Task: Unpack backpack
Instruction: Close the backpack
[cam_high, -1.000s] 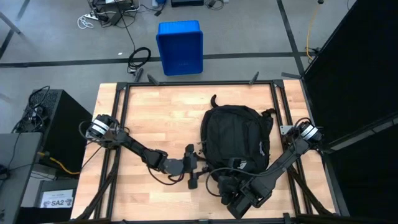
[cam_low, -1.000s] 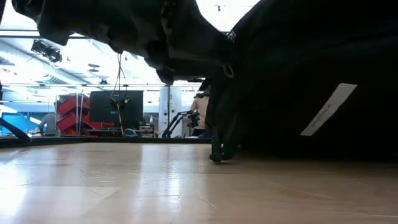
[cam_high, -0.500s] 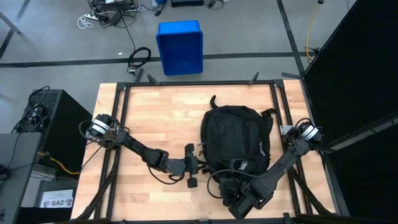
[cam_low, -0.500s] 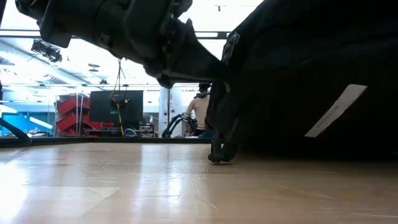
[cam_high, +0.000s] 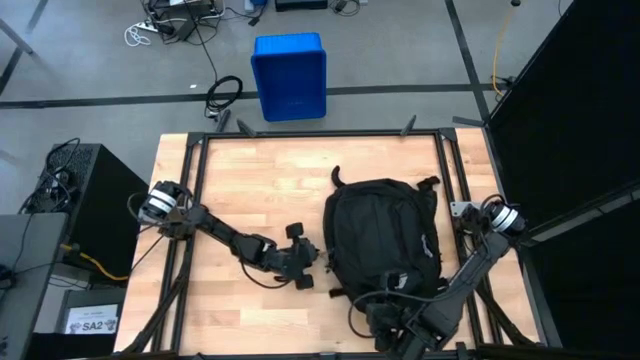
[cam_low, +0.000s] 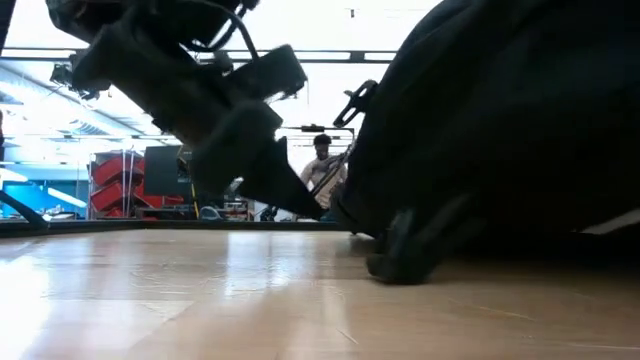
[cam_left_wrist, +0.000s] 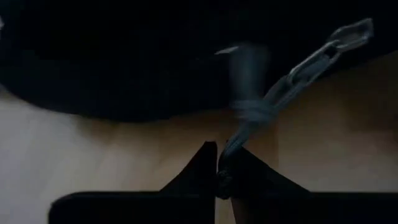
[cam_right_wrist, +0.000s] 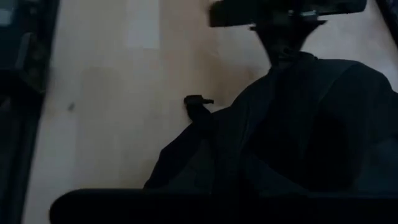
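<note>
The black backpack lies flat on the wooden table, right of the middle, its top loop toward the far edge. It fills the right of the low view. My left gripper is at the pack's left side, shut on a grey zipper pull. My right gripper is at the pack's near end among the straps. Its fingers are hidden behind black fabric. My left gripper pinches the free end of the grey zipper-pull cord between its two fingertips. It comes slanting down from the table's left. The cord runs from the fingers up to the metal zipper tab on the pack. My right gripper is shut at the backpack's near end. Black fabric and the gripper's own body hide the place of contact, so the part it has cannot be told.
A blue bin stands on the floor beyond the far edge. Black frame rails run along the table's sides. Bare wood lies left of and beyond the pack. A person stands in the room behind.
My left gripper has tipped downward at the pack's left side. My right gripper has swung toward the table's right edge, and the backpack has slid a little toward the near edge with it, its top loop leaning further left.
</note>
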